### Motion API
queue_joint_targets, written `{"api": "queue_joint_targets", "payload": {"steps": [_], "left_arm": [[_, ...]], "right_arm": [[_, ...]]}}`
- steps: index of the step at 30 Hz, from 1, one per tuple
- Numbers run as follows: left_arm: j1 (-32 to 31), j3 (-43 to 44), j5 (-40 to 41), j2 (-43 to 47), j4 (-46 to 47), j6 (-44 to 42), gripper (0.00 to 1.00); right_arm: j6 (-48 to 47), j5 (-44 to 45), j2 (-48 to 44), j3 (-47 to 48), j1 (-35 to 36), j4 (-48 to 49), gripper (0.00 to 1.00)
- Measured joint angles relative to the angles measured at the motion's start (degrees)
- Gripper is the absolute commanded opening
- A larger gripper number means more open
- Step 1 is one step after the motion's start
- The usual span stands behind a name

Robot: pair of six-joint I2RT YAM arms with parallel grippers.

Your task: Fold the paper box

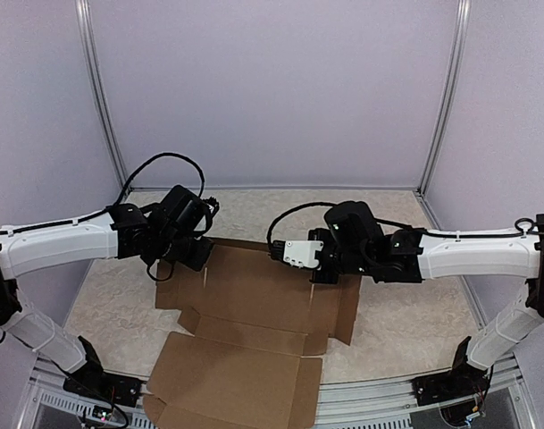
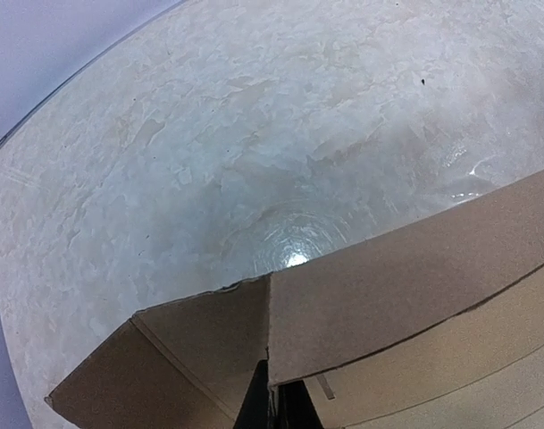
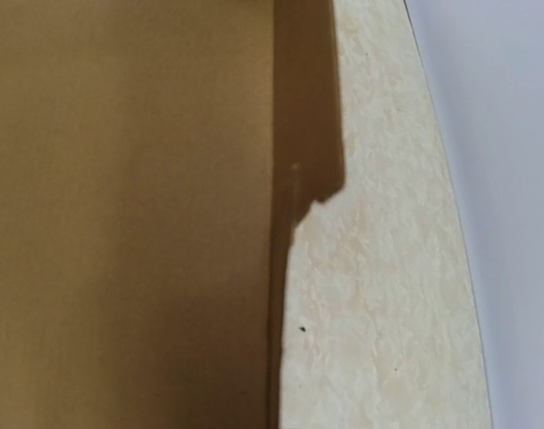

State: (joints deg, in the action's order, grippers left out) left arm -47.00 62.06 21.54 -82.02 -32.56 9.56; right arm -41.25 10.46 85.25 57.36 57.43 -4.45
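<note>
The paper box (image 1: 254,295) is a brown cardboard sheet lying mostly flat on the table, its near flaps reaching the front edge. My left gripper (image 1: 193,255) is at the sheet's far left corner. In the left wrist view its dark fingers (image 2: 258,409) stand close together on the lower edge of a raised flap (image 2: 405,286). My right gripper (image 1: 323,273) is over the sheet's far right side. Its fingers do not show in the right wrist view, where cardboard (image 3: 120,223) fills the left half.
The pale mottled table (image 1: 102,304) is boxed in by lilac walls (image 1: 272,89) at the back and sides. A metal rail (image 1: 388,389) runs along the front edge, where both arm bases stand.
</note>
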Motion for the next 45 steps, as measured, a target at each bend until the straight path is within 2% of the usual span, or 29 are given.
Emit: {"api": "queue_joint_targets", "payload": {"steps": [6, 12, 18, 24, 34, 45], "left_arm": [[-3.80, -1.42, 3.41, 0.00, 1.70, -0.52, 0.00], [-5.53, -3.30, 4.70, 0.04, 3.54, -0.61, 0.00], [-5.55, -4.66, 5.27, 1.36, 4.26, -0.52, 0.00], [-5.55, -5.33, 5.62, 2.14, 5.05, -0.52, 0.00], [-5.55, -6.36, 5.92, 2.25, 5.92, -0.52, 0.00], [-5.62, -7.41, 5.86, 4.09, 6.25, -0.55, 0.00]], "right_arm": [[-0.48, -1.84, 0.00, 0.22, -1.38, -0.02, 0.23], [-1.33, -4.50, 0.00, 3.19, -1.75, -1.51, 0.47], [-1.31, -7.96, 0.07, 5.75, -1.75, -2.67, 0.57], [-0.66, -11.34, 1.95, 7.87, -1.75, -3.41, 0.58], [0.44, -11.74, 7.80, 10.25, -1.86, -3.91, 0.47], [0.66, -11.74, 10.38, 11.76, -2.82, -3.91, 0.28]]}}
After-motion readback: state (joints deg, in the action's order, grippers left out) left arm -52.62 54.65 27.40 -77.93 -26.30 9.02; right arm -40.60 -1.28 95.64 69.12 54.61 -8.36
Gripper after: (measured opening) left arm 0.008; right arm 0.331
